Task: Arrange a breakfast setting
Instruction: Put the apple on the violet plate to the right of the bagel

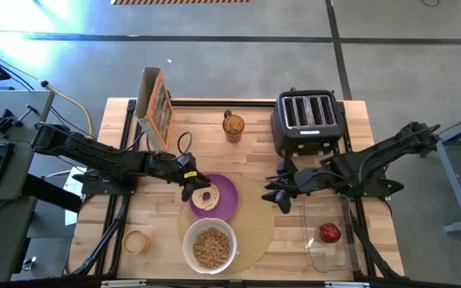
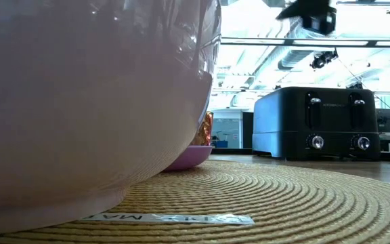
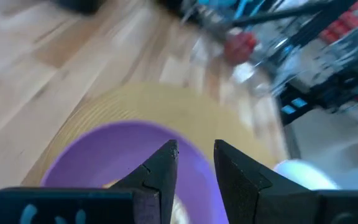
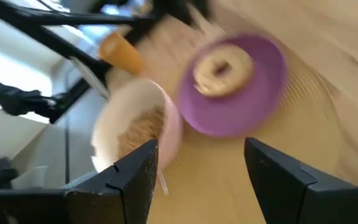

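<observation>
Fingers of the left gripper (image 1: 190,189) stood a small way apart over the far left edge of the purple plate (image 1: 224,192), clasping nothing, with the bagel (image 1: 207,197) lying on the plate just beside them. The right gripper (image 1: 281,194) hung with its fingers partly open and empty above the worktop (image 1: 254,132), between the mat (image 1: 256,232) and the toaster (image 1: 306,122).

The bagel looked placed, so the step in hand seemed to be clearing the left arm away; it would go best lifted straight up first, so a finger does not drag the plate across the mat or nudge the white bowl (image 1: 209,245) of cereal (image 1: 210,248) close by.

The apple (image 1: 329,233) sat in a clear container (image 1: 326,258) at the right, well apart from the setting. No spoon could be made out. Whether a fingertip touched the bagel could not be told. From table height the bowl blocked nearly everything but the toaster.
</observation>
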You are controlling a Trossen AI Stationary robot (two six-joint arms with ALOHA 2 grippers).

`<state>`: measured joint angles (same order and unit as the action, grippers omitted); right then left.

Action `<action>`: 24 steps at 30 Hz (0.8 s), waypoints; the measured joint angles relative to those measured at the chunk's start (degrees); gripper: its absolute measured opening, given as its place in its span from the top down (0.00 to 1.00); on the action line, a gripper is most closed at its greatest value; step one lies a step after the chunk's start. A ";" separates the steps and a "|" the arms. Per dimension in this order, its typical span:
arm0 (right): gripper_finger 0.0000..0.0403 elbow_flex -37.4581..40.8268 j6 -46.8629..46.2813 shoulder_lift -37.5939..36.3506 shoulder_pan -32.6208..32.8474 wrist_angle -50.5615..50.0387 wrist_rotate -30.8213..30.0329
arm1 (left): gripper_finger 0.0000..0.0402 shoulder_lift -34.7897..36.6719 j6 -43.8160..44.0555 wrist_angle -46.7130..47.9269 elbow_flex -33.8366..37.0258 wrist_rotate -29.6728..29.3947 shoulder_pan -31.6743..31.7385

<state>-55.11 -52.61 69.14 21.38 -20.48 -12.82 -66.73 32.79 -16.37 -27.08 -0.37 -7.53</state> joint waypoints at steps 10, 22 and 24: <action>0.45 0.00 -19.67 -3.17 4.36 -18.64 3.58 | 0.76 4.02 -0.49 -1.99 -0.04 0.20 0.00; 0.45 0.00 -30.51 -4.02 7.69 -29.15 10.85 | 0.76 5.32 -0.49 -1.46 -0.02 0.16 0.00; 0.45 0.00 -31.15 -4.02 7.65 -30.89 10.80 | 0.76 5.32 -0.51 -1.11 -0.03 0.16 0.00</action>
<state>-55.11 -83.76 65.12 29.04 -51.37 -2.02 -61.41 32.28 -17.48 -27.11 -0.21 -7.53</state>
